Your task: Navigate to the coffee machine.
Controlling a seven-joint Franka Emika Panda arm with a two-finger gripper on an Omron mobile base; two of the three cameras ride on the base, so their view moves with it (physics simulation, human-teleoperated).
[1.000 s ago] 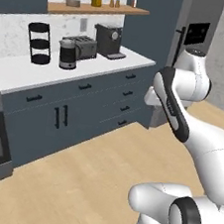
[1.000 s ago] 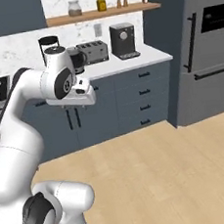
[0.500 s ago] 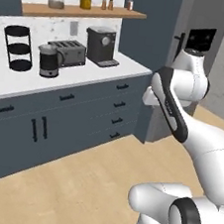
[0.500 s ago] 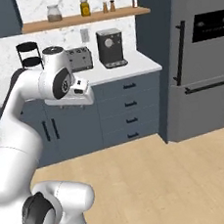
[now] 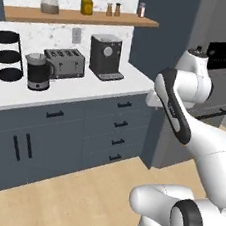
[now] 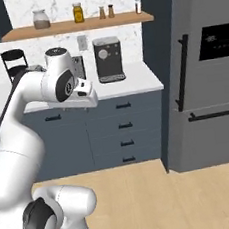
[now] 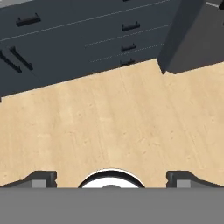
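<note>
— Toward the right end of the worktop [image 5: 77, 96], against the marble backsplash, stands the coffee machine [image 5: 105, 57], with the toaster [image 5: 64, 63] just beside it on its left and the black kettle [image 5: 38, 71] further along.

— So how should the base finish the approach?

— My judgement: drive until the machine sits centred ahead of both base cameras, square to the drawers, and stop short of the cabinet fronts so the folded arm has room. The tall grey fridge unit [image 6: 202, 71] is close on the right, so don't drift that way.

— And the gripper [image 7: 111, 177]?

— Carried empty; its two dark tips sit wide apart at the bottom corners of the hand view, nothing between them.

— What does each camera add?

— The right base view gives the machine [image 6: 108, 59] nearly head-on, but the arm covers the toaster. The hand view looks down at wooden floor [image 7: 109, 118] and drawer handles.
</note>
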